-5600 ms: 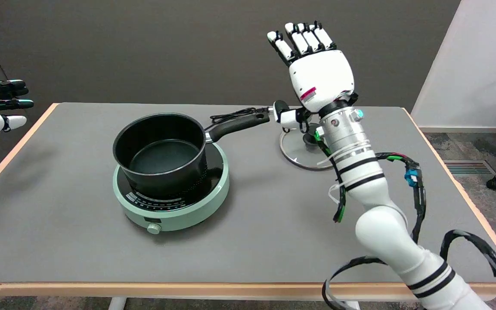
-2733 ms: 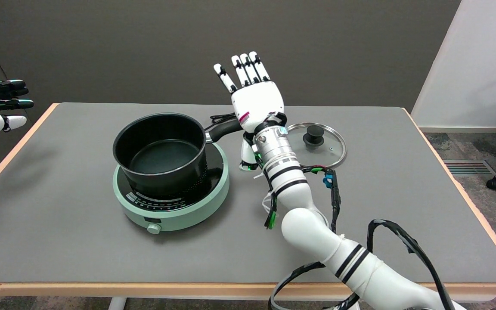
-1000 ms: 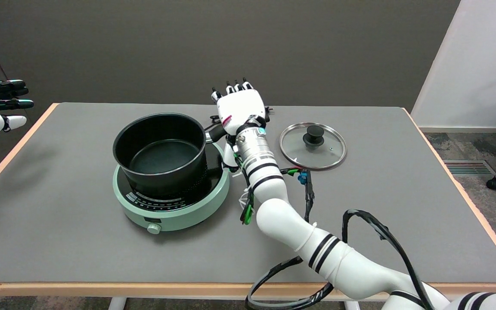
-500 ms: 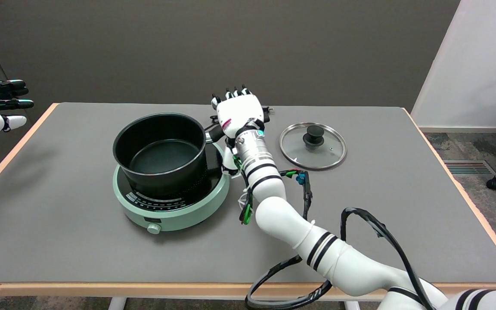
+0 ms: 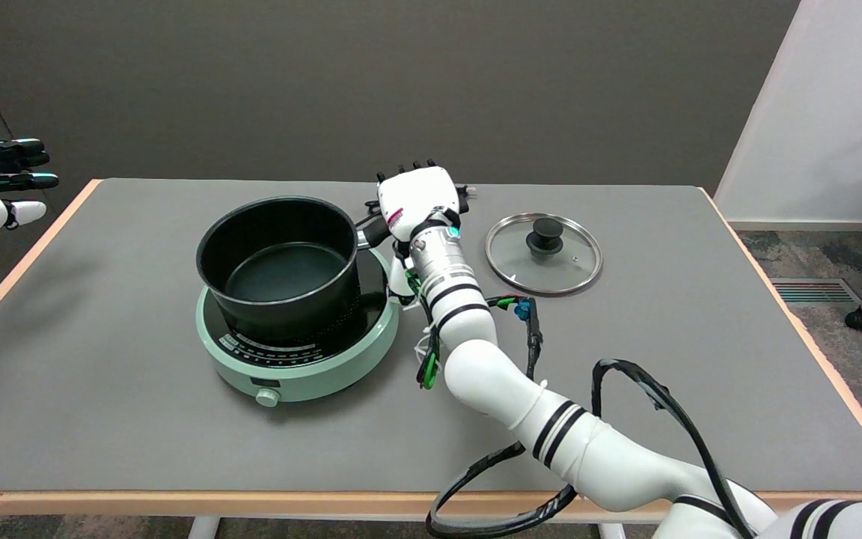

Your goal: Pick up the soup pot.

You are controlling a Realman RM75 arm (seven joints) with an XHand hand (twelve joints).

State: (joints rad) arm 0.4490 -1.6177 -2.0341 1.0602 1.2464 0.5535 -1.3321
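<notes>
The right hand (image 5: 417, 196) has come lower and its fingers now curl over the handle of the soup pot (image 5: 279, 268). The pot stays on the green induction cooker (image 5: 304, 367), left of the desk's centre.

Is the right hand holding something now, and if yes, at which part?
The right hand covers the handle of the soup pot, fingers curled over it. The pot sits on the cooker. A closed grip cannot be confirmed.
</notes>
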